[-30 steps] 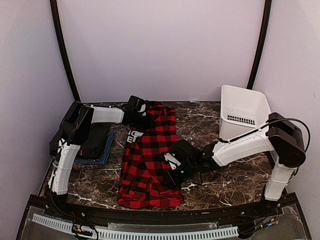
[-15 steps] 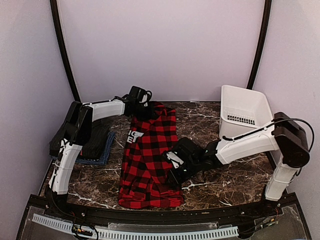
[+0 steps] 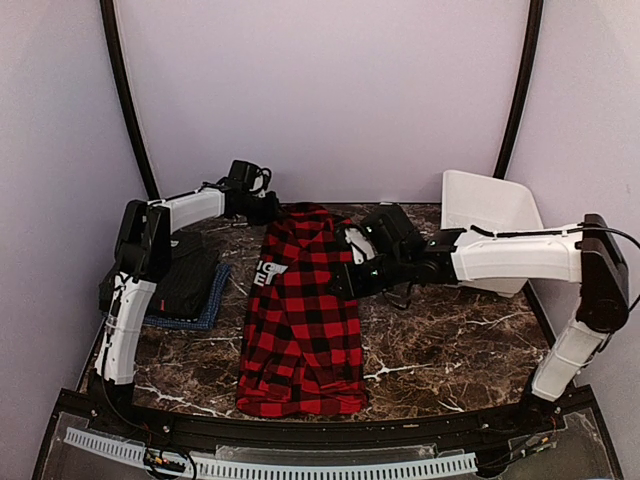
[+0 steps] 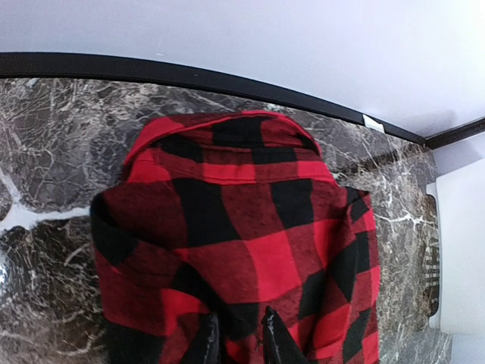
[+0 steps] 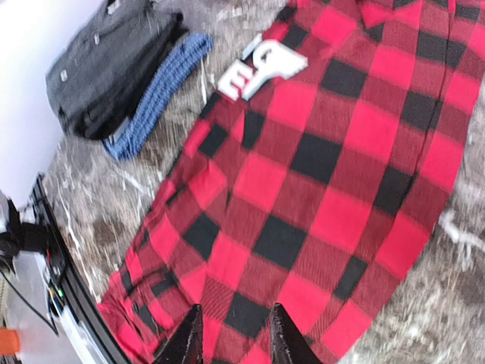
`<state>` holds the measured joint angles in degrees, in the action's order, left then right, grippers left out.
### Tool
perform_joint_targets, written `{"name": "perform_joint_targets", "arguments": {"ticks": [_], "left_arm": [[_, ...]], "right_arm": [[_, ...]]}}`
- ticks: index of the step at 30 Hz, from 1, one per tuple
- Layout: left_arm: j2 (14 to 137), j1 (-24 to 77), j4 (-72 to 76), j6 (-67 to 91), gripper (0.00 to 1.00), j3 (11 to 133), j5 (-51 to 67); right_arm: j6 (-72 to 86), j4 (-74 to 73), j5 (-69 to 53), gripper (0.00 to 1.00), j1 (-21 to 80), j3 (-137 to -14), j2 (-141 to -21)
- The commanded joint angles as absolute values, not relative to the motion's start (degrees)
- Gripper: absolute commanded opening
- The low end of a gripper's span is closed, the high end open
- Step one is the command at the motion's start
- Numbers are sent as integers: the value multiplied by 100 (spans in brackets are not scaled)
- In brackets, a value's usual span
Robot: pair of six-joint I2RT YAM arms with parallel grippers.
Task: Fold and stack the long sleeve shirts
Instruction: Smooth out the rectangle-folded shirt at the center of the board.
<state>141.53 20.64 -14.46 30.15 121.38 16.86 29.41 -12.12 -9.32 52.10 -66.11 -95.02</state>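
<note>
The red-and-black checked shirt (image 3: 300, 320) lies lengthwise in the middle of the table, collar toward the back wall. Its white letters (image 3: 270, 272) show on the left side. My left gripper (image 3: 275, 212) is at the shirt's back-left corner. In the left wrist view its narrow-set fingers (image 4: 276, 341) hang empty above the checked cloth (image 4: 250, 227). My right gripper (image 3: 345, 285) hovers over the shirt's right edge. It stands open, with the flat shirt (image 5: 326, 152) well below it. The black shirt (image 3: 190, 280) lies folded on the blue shirt (image 3: 212, 298) at the left.
A white plastic basket (image 3: 485, 215) stands at the back right, partly behind my right arm. Bare marble table (image 3: 450, 340) lies right of the shirt. Purple walls close in the back and sides. The folded stack (image 5: 106, 68) sits beside the left arm's base.
My right gripper left the shirt's lower right edge, rose and moved back to its upper right, opening slightly. The left gripper drew back and left toward the rear wall, uncovering the collar.
</note>
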Motion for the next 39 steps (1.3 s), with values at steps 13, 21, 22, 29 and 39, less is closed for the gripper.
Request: {"name": "perform_joint_targets", "arguments": {"ticks": [13,21,22,29,39], "left_arm": [[14953,1507,-1970,3407,19,12753,1566],[14870,1503,-1955,3405,19,12903,1621],[14781,1510,-1910,3367,19,12933,1666],[14170,1703,-1766,3103,19,12923,1761],[13263,2106,-1504,2978,18,11984,1613]], "right_arm": [[2951,-393,-1357,28,4057,-8506,-11367],[3029,-340,-1766,26,3522,-10606,-13007],[3023,-403,-1794,26,3482,-10935,-13253],[3301,-393,-2111,16,3208,-12666,-14701],[3486,-78,-2169,6,3094,-13034,-15307]]}}
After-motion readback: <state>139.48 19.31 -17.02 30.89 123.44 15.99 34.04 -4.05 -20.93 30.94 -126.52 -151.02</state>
